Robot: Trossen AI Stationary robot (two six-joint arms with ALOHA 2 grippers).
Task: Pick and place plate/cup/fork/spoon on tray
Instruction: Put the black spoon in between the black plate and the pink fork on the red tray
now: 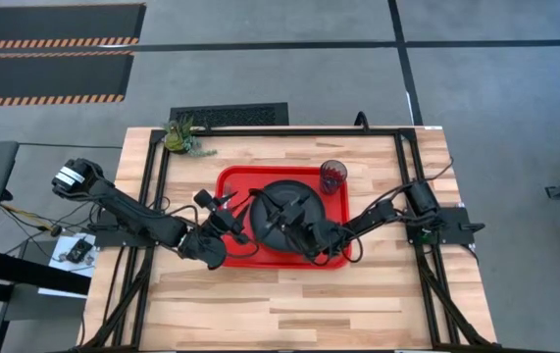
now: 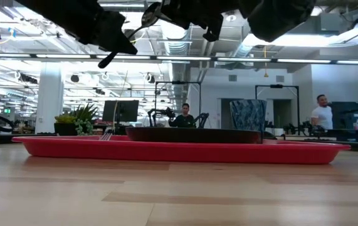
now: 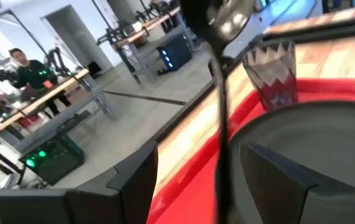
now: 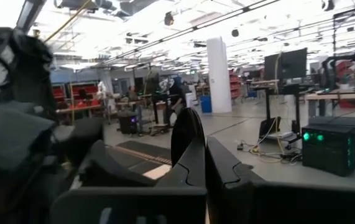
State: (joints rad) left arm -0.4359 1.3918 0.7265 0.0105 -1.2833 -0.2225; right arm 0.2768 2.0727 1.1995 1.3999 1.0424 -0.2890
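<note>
The red tray point(image 1: 235, 181) lies mid-table. The black plate point(image 1: 305, 191) rests on its middle and the tinted cup point(image 1: 332, 176) stands upright at its far right corner. The fork's pale tines point(image 2: 106, 134) show on the tray's left part. The dark spoon point(image 3: 224, 112) is in the air above the tray, between both grippers. My right gripper point(image 4: 204, 144) is shut on its bowl end, above the plate. My left gripper point(image 3: 199, 168) is open over the tray's left part, with its fingers on either side of the spoon's handle. My right gripper pinches the spoon at its bowl end between its two shut fingers. The oval bowl point(image 4: 186, 130) stands out past the fingertips. The spoon is lifted clear above the tray, and its handle point(image 3: 222, 143) runs away toward my left gripper.
A small potted plant point(image 1: 183, 137) stands at the table's far left corner. Bare wood point(image 1: 289, 304) lies between the tray and the near edge. People sit and stand at desks in the room beyond the table point(image 2: 321, 113).
</note>
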